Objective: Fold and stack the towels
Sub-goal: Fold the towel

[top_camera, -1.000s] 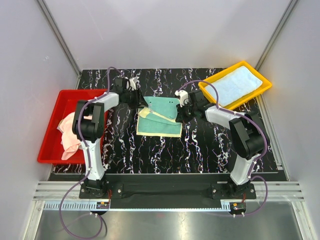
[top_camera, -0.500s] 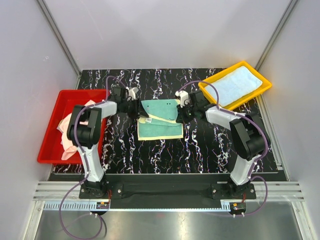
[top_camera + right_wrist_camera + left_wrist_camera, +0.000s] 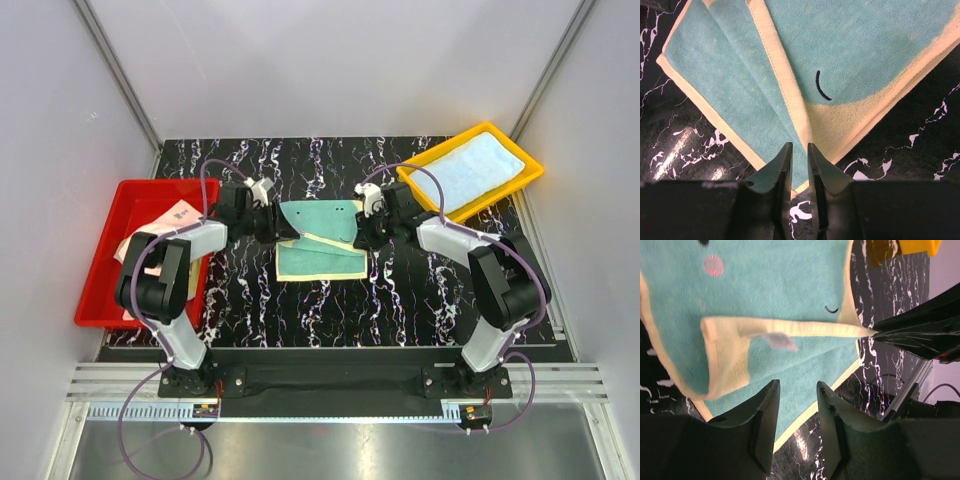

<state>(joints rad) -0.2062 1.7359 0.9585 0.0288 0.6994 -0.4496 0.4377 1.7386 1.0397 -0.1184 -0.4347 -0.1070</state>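
Note:
A teal towel with a cream border lies folded in the middle of the black marbled table, its layers fanned out of line. My left gripper sits at its left edge; in the left wrist view the gripper is open over the towel, nothing between the fingers. My right gripper is at the towel's right edge. In the right wrist view its jaws stand a narrow gap apart, over a cream fold edge of the towel. A peach-pink towel lies crumpled in the red tray. A light blue towel lies flat in the yellow tray.
The red tray stands at the table's left edge, the yellow tray at the back right corner. Grey walls close in the table on three sides. Both arms reach inward from their bases at the near edge.
The left gripper has come nearer and a little higher, and the towel's raised left flap now lies down on the lower layer. The right jaws have parted a little.

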